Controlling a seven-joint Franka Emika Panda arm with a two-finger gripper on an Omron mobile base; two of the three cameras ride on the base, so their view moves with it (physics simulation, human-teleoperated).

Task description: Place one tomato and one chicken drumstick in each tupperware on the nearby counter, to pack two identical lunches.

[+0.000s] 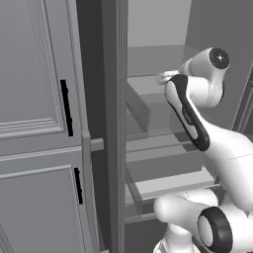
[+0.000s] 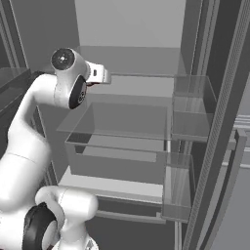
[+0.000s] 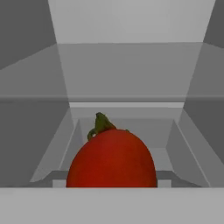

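A red tomato (image 3: 112, 164) with a green stem sits low and very close in the hand view, hanging in front of a grey fridge compartment. My fingertips show on either side of it, so my gripper (image 3: 112, 186) appears shut on it. In both base views my arm reaches into the open fridge at upper-shelf height. The white hand (image 1: 167, 77) (image 2: 99, 73) points inward, and its fingers are hidden behind the wrist. The chicken drumstick, the tupperware and the counter are out of view.
Grey fridge shelves (image 2: 132, 88) and a clear drawer (image 2: 119, 146) lie under and ahead of the hand. Door bins (image 2: 190, 117) line the open door on the right. Tall grey cabinet panels with black handles (image 1: 66, 106) stand close on the left.
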